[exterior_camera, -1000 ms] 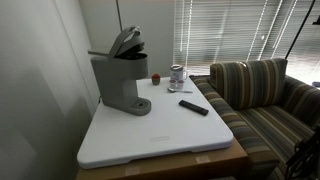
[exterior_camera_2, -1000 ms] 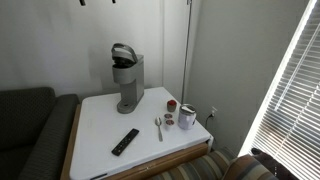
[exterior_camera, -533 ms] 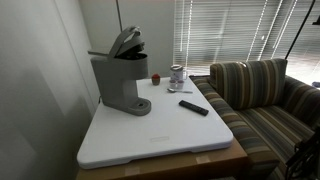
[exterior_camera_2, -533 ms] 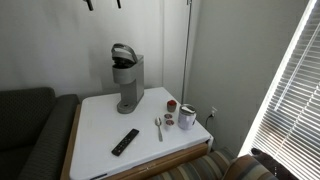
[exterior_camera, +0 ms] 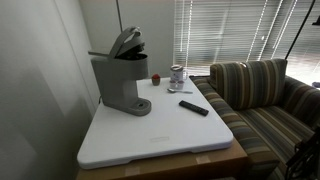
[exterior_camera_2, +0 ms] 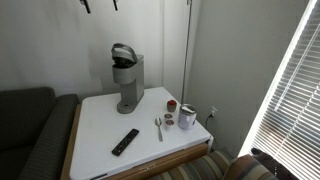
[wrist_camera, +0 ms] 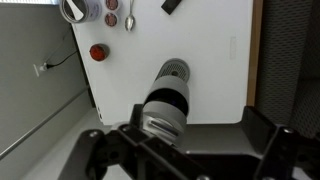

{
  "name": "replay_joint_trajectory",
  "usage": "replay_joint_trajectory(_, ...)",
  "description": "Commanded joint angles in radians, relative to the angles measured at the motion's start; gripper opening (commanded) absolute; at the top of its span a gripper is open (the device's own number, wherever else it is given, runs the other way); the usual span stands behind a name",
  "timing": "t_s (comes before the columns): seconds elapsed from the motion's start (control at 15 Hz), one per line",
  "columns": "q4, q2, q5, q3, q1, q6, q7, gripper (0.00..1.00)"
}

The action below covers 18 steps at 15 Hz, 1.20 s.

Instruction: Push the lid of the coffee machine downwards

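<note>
The grey coffee machine (exterior_camera: 118, 80) (exterior_camera_2: 127, 85) stands at the back of the white table (exterior_camera: 160, 135) (exterior_camera_2: 100, 125). Its lid (exterior_camera: 125, 42) (exterior_camera_2: 123, 53) is tilted up, showing the dark underside. My gripper (exterior_camera_2: 100, 4) hangs high above the machine at the top edge of an exterior view, only its two fingertips showing, open and empty. From the wrist view I look straight down on the lid (wrist_camera: 162, 110) and the round drip base (wrist_camera: 173, 70), with my gripper (wrist_camera: 185, 165) spread wide at the bottom, well clear of them.
On the table lie a black remote (exterior_camera: 193, 107) (exterior_camera_2: 125, 141), a spoon (exterior_camera_2: 158, 127), a mug (exterior_camera: 177, 74) (exterior_camera_2: 187, 117) and a small red jar (exterior_camera: 156, 77) (exterior_camera_2: 171, 105). A striped sofa (exterior_camera: 265, 95) and a dark couch (exterior_camera_2: 25, 130) flank the table. A wall stands close behind the machine.
My fingertips have come slightly lower into the top of an exterior view. The machine, its lid and the table's things have not moved.
</note>
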Motion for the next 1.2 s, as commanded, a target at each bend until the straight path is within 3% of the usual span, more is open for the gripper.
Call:
replay_joint_trajectory(0.0,0.167,0.109,0.02,0.024,-0.021,-0.087,-0.016,1.0)
replay_joint_trajectory(0.33,0.295,0.208,0.112,0.016,-0.019,-0.102,0.029,1.0)
replay_joint_trajectory(0.4,0.215,0.157,0.085,0.01,-0.008,-0.063,0.027,1.0)
replay_joint_trajectory(0.8,0.287,0.215,0.086,0.003,0.002,-0.075,0.072,1.0)
replay_joint_trajectory(1.13,0.399,0.315,0.102,0.012,-0.003,-0.086,0.036,1.0)
